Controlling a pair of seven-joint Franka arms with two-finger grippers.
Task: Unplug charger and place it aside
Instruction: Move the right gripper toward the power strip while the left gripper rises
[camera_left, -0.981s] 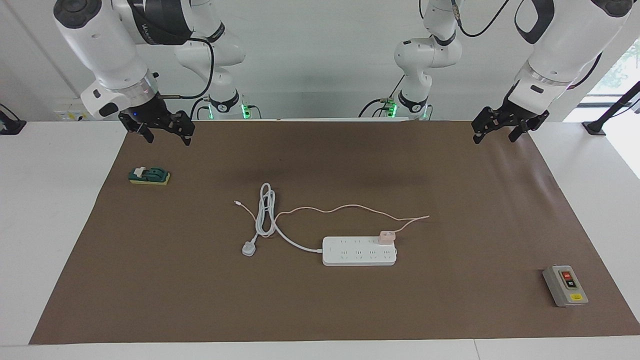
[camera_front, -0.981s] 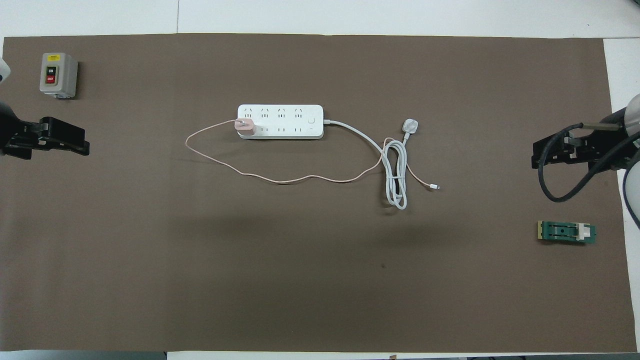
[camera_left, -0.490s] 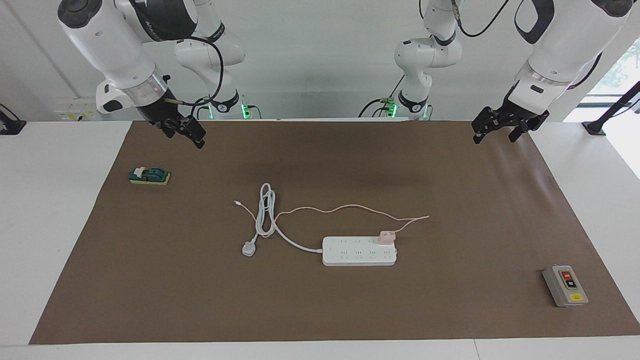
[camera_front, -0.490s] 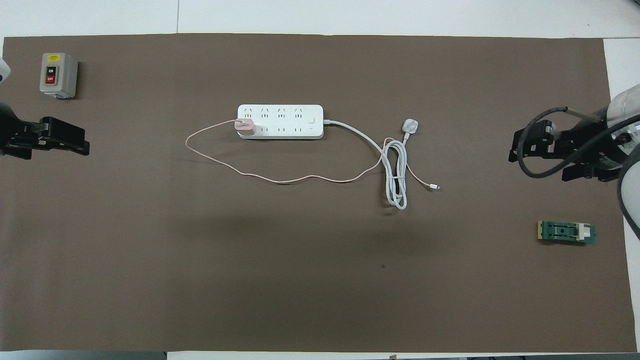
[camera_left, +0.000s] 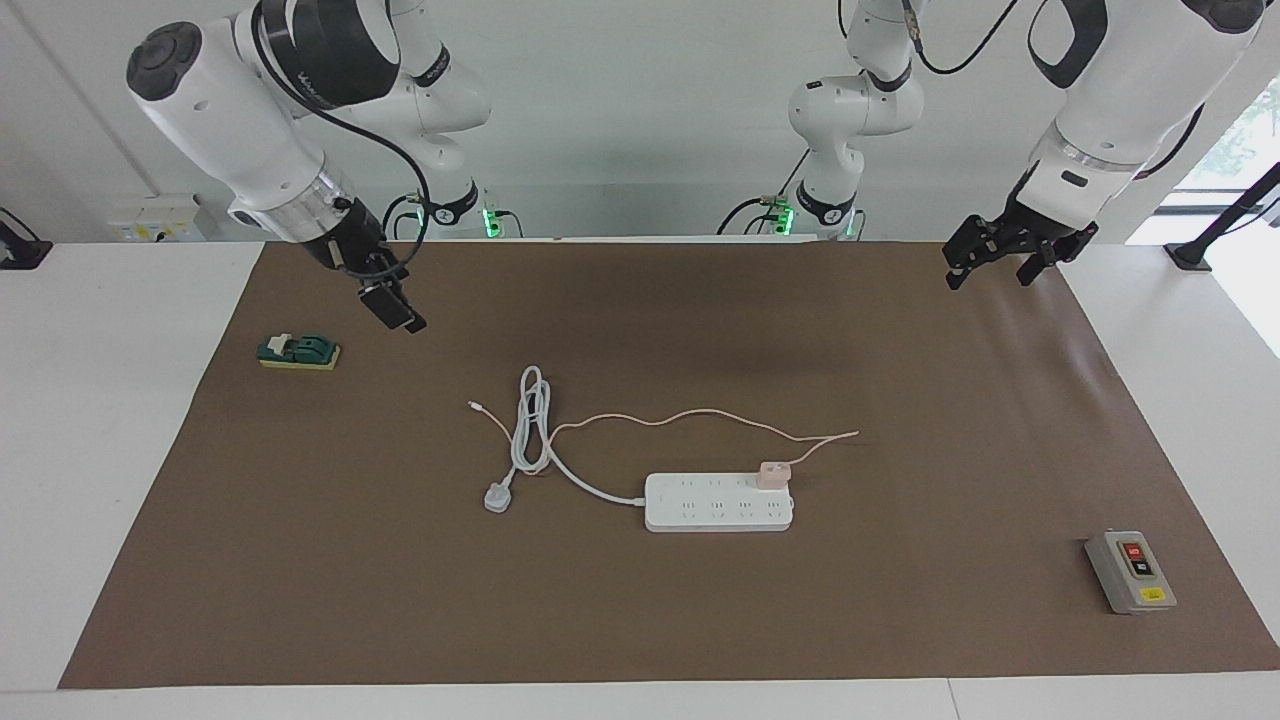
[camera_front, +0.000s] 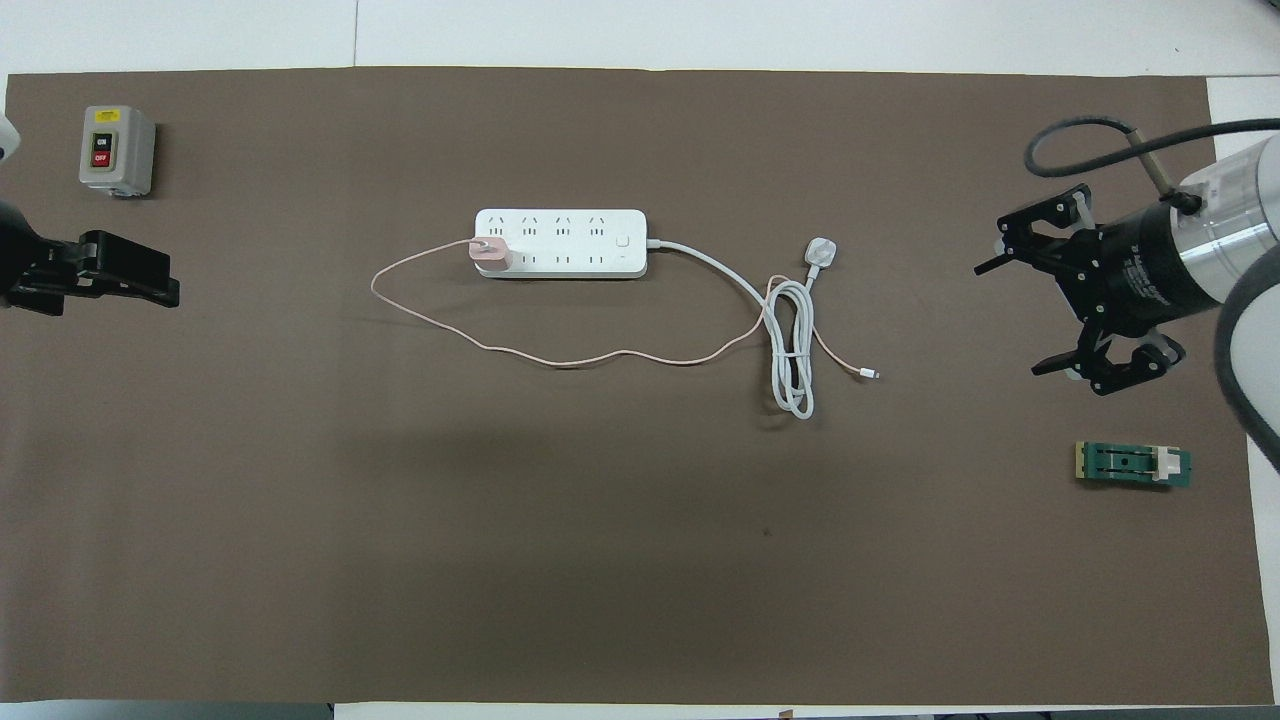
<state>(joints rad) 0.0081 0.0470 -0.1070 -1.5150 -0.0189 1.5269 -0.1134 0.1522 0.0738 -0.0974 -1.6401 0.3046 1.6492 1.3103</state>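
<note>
The charger (camera_left: 774, 473) sat plugged into the power strip (camera_left: 719, 502) mid-mat, at its end toward the left arm; right gripper (camera_front: 1015, 305) hovered over bare mat with fingers spread wide, holding nothing — probably lining up; left gripper (camera_left: 985, 262) waited, open and empty.

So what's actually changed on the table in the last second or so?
Only the right gripper moved: it swung out from the mat's edge toward the middle, turned, and came lower over the brown mat, its fingers spread open and empty. The left gripper waits where it was. The charger stays plugged into the power strip; nothing was grabbed or released, and the cables lie unchanged.
</note>
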